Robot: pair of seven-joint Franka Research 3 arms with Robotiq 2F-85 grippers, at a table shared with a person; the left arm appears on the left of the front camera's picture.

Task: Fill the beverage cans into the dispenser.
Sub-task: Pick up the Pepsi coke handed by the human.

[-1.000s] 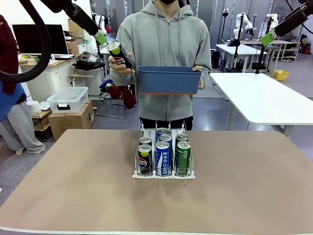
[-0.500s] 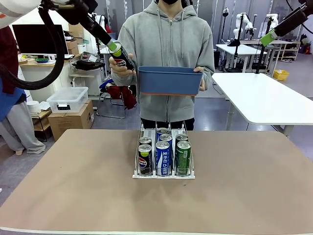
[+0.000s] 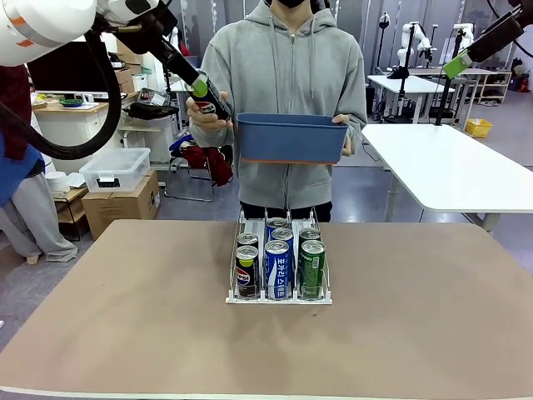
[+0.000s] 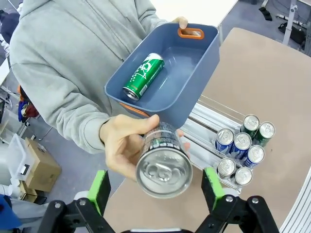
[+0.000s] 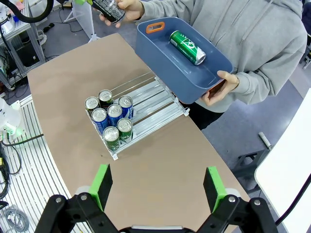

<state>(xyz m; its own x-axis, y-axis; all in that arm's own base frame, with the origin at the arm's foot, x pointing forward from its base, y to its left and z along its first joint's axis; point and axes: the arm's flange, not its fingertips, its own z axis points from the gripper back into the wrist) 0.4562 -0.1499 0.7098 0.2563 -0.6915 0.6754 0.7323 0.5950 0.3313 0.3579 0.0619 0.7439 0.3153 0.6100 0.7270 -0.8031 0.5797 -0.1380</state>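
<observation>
The left claw (image 4: 155, 182) has reached the person's slim black Pepsi can (image 4: 163, 167), wide open around it. It can squeeze next. The right claw (image 5: 158, 189) is wide too.

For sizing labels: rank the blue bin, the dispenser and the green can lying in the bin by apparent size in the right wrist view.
Blue bin and dispenser: about alike; the bin is held up nearer the camera, so no ranking between them.
Green can: smallest.

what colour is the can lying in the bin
Green can, white print; best in the left wrist view.
</observation>
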